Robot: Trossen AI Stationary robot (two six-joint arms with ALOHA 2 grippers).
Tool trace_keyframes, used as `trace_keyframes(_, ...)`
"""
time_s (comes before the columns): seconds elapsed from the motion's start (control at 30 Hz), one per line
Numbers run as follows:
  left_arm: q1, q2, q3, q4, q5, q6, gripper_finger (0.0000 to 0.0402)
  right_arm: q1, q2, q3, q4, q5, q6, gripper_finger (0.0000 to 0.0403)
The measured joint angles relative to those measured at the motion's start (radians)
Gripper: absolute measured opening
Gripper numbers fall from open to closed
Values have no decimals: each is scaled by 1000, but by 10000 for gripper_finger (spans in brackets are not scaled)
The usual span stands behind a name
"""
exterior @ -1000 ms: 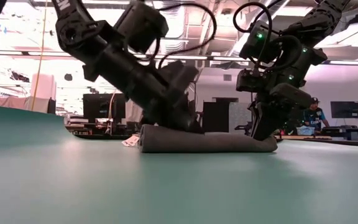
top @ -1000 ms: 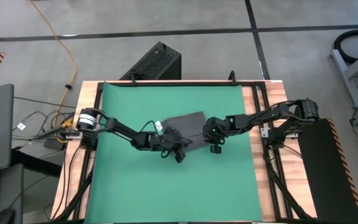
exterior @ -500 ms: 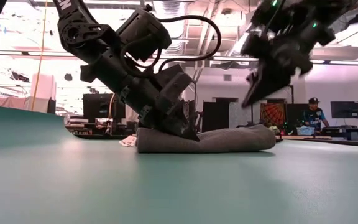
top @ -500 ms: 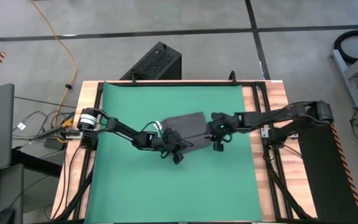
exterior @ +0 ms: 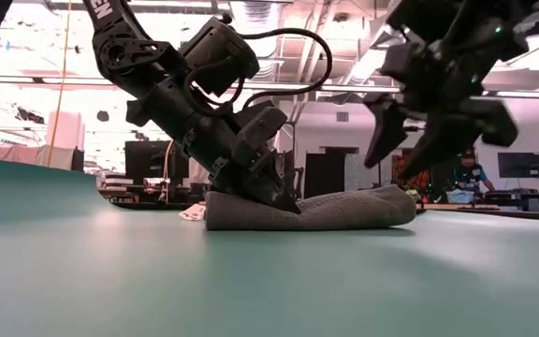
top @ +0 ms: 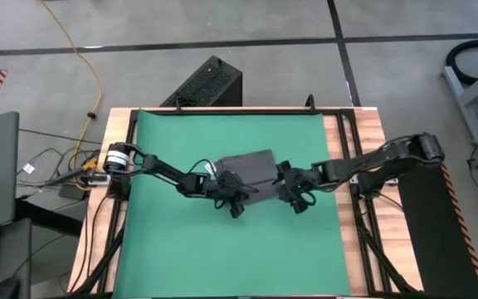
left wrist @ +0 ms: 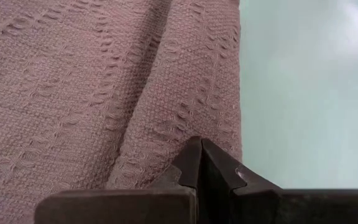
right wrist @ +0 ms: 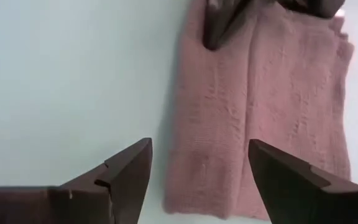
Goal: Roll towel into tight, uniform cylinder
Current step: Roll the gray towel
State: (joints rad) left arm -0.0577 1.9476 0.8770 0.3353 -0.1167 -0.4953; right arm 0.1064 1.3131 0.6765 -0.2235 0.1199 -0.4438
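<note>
Overhead and table-level views share the towel (top: 247,170); both wrist cameras look closely past their fingers onto it.

Grey concrete floor (top: 247,33) crossed by dark seam lines surrounds a wooden table (top: 351,183) whose top is largely covered by a green mat (top: 222,249). A yellow cable (top: 85,58) trails across the floor toward the table's left side, where further wires gather. A black perforated box (top: 210,83) stands on the floor just beyond the table's far edge. A dark panel with striped edging (top: 442,224) lies to the right. In the low view, ceiling ducts and strip lights (exterior: 335,37) run overhead; dark monitors (exterior: 517,165) and a person (exterior: 471,173) appear at the far wall.
</note>
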Motion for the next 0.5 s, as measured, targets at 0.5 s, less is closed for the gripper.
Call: trace_keyframes(0.5,8,1,-1,5,49,-15,0,-102,272,5,45,8,8,287)
